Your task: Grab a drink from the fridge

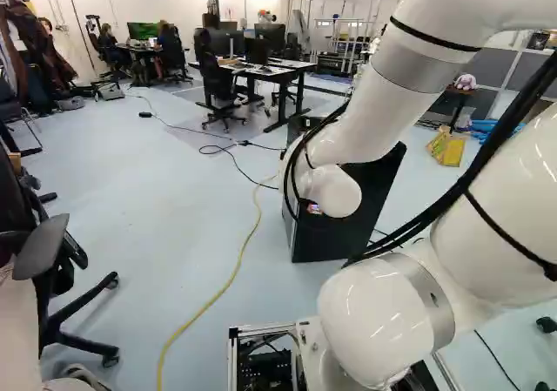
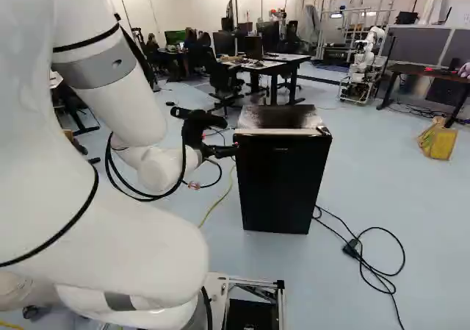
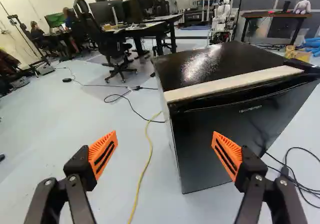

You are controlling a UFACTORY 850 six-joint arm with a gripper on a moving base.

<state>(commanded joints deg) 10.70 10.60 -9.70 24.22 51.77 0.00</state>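
Note:
A small black fridge point(image 2: 283, 179) with its door closed stands on the floor ahead of the arm. My gripper point(image 2: 220, 151) hangs by the fridge's upper left edge in the right base view. In the wrist view the gripper point(image 3: 165, 153) is open with nothing between its fingers; one finger is in front of the fridge door point(image 3: 235, 134), the other out beyond the fridge's side. A light strip point(image 3: 235, 83) runs along the top front edge. No drink is in sight; the fridge's inside is hidden.
A yellow cable point(image 1: 228, 282) runs along the floor beside the fridge, and a black cable point(image 2: 360, 253) lies on its other side. An office chair point(image 1: 65, 295) stands at the left of the left base view. Desks point(image 2: 272, 65) and another robot point(image 2: 361, 65) are farther back.

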